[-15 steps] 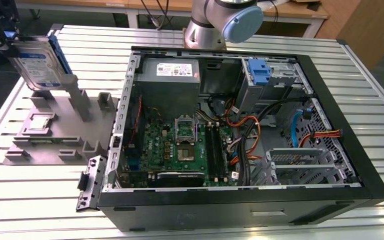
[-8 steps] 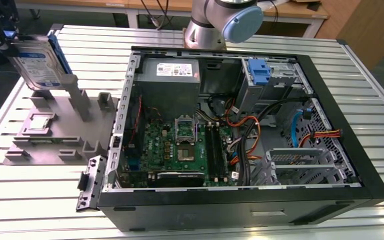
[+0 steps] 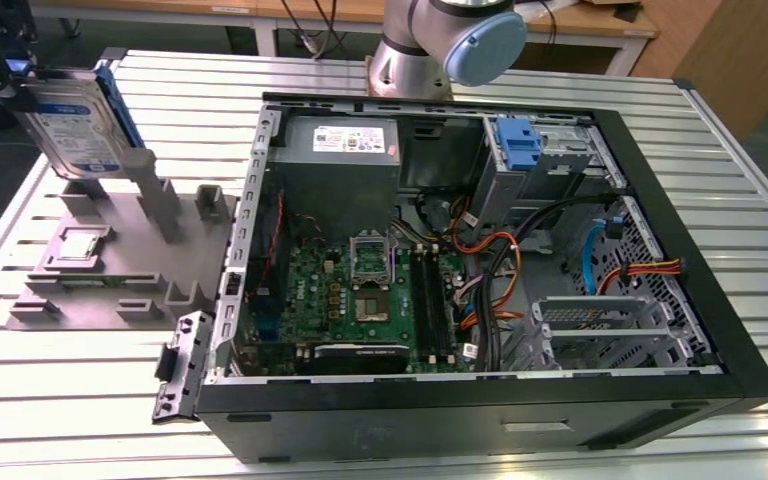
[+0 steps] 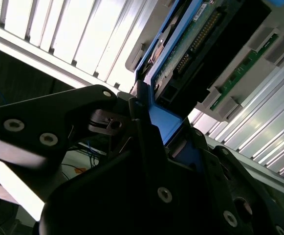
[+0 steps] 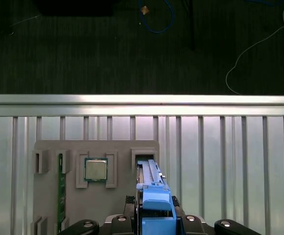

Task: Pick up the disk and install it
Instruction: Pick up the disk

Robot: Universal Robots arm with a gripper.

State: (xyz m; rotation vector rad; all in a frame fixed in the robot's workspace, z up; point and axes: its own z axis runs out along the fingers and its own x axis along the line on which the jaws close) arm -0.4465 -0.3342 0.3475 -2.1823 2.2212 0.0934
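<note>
A slatted aluminium surface (image 3: 77,400) carries everything. Past its edge lies dark carpet (image 5: 107,49) with loose cables, and wooden benches (image 3: 611,25) stand beyond the far side.

The arm's base (image 3: 438,45) sits at the far edge of the surface, behind the computer case (image 3: 424,425). The gripper (image 4: 141,110) is over the exterior view's far left corner, closed narrow on the blue carrier of the disk (image 3: 75,125). The disk hangs on edge, slightly tilted, above the grey fixture (image 3: 104,275). I cannot tell whether its lower end touches the fixture's slot.

The fixture holds a processor chip (image 5: 96,169) in a square recess and a green memory stick (image 5: 61,188) in a slot. The case lies open on its side. The motherboard (image 3: 357,290) is nearest, with orange cables (image 3: 498,255) beside it. At the far wall are a grey power-supply box (image 3: 344,150) and a bare blue bracket (image 3: 520,145).
</note>
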